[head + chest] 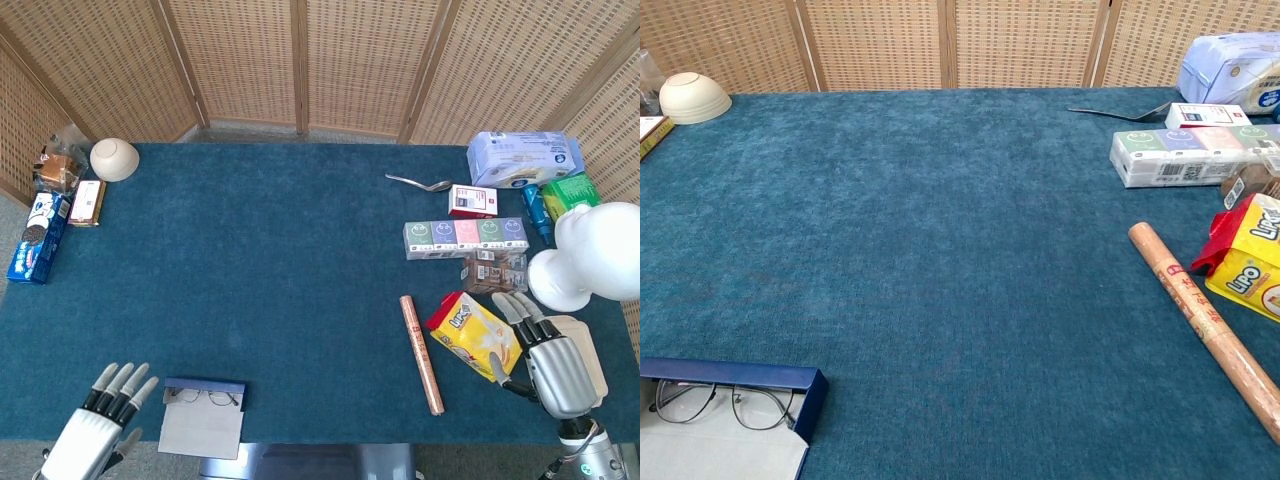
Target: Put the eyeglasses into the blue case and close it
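The blue case [203,418] lies open at the table's front left edge, its blue wall [735,375] facing the table and its pale inside showing. The thin-framed eyeglasses [722,403] lie inside it, also seen as the eyeglasses [207,398] from the head view. My left hand [98,438] hovers left of the case with fingers spread, holding nothing and not touching it. My right hand [548,363] is at the front right, fingers extended over the beige box, holding nothing. Neither hand shows in the chest view.
A brown roll [422,353] and a yellow snack bag [477,335] lie at the front right, with a beige box [590,352] behind my right hand. Boxes, a spoon [418,183] and a white stand [580,255] crowd the right side. A bowl [114,158] and snacks sit far left.
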`<action>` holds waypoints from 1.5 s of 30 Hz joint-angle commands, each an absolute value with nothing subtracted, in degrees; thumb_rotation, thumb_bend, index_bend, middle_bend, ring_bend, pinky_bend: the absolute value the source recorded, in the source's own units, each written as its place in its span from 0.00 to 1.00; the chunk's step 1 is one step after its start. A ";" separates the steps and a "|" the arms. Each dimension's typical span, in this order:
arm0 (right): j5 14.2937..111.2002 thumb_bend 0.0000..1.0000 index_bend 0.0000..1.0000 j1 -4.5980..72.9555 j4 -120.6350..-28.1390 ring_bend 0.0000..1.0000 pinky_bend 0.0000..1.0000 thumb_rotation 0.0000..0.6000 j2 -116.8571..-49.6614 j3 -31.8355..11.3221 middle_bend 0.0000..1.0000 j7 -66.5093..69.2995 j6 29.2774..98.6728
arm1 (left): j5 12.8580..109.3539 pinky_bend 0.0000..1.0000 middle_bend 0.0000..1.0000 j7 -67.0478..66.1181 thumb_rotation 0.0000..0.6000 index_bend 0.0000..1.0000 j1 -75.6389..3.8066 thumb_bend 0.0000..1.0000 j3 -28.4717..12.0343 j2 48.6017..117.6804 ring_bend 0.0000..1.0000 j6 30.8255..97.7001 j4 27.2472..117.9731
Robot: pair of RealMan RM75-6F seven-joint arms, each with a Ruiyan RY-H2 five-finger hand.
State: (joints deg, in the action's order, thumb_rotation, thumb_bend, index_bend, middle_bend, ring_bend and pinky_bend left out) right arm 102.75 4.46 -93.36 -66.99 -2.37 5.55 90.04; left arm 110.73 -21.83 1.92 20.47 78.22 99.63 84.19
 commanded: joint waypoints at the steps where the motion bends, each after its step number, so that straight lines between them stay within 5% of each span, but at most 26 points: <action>1: 103.19 0.47 0.00 4.83 -92.80 0.10 0.35 0.80 -67.17 -2.01 0.12 6.16 90.13 | 111.94 0.01 0.00 -22.99 1.00 0.09 4.40 0.28 20.85 80.28 0.00 100.40 80.22; 27: 106.20 0.47 0.00 7.36 -90.63 0.10 0.35 0.79 -67.09 0.17 0.12 9.39 91.75 | 114.65 0.00 0.00 -15.06 1.00 0.07 12.42 0.28 18.37 95.13 0.00 106.09 46.79; 45: 107.99 0.47 0.00 6.72 -89.47 0.10 0.35 0.78 -65.84 1.62 0.12 12.09 95.56 | 116.13 0.00 0.00 -14.92 1.00 0.07 11.42 0.28 17.98 97.07 0.00 107.83 39.54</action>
